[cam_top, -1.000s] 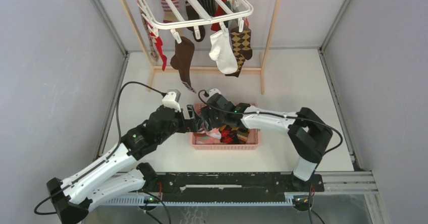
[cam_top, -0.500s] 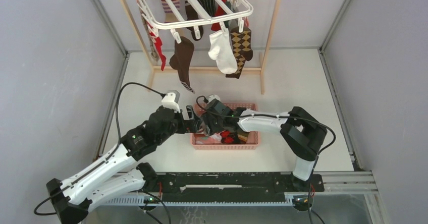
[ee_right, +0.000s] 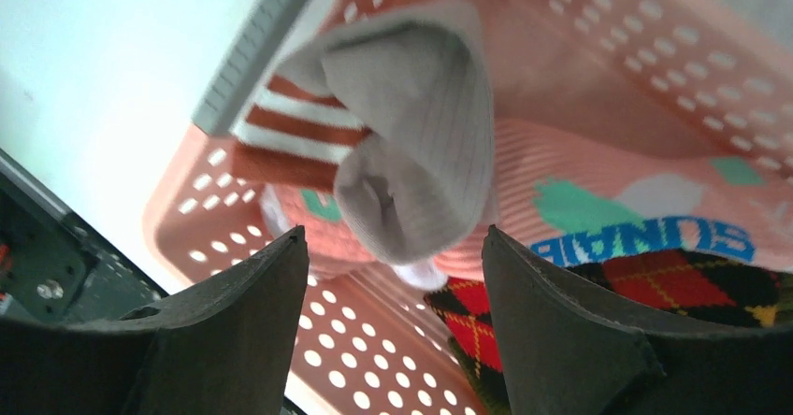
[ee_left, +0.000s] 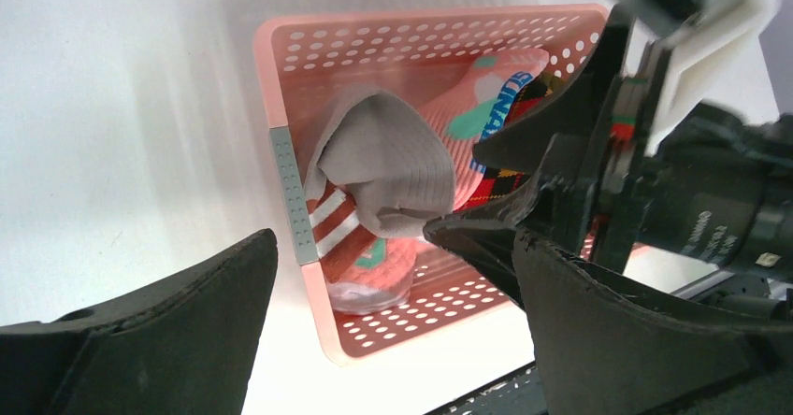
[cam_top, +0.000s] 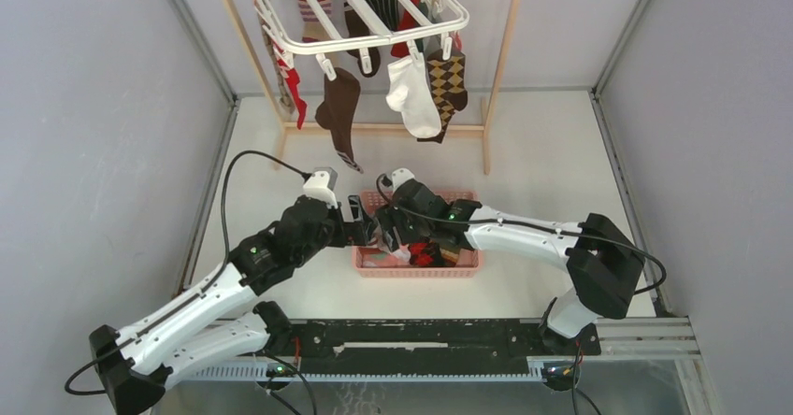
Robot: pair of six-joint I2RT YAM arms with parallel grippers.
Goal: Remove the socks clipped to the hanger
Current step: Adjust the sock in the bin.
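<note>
Socks (cam_top: 413,93) clipped to hanger (cam_top: 374,37); others in pink basket (ee_left: 421,36).
Left gripper (ee_left: 393,247) and right gripper (ee_right: 393,233) are held open over a grey sock (ee_right: 411,125).

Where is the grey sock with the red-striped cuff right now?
In both wrist views the grey sock lies in the pink basket by its grey-tagged wall, on a pink sock, below the open right gripper.

basket (cam_top: 416,271): table (cam_top: 561,153) centre, loose socks (ee_left: 393,163) inside | hanger (cam_top: 374,35): behind, between rack poles (cam_top: 502,69), clipped socks (cam_top: 413,93) below
</note>
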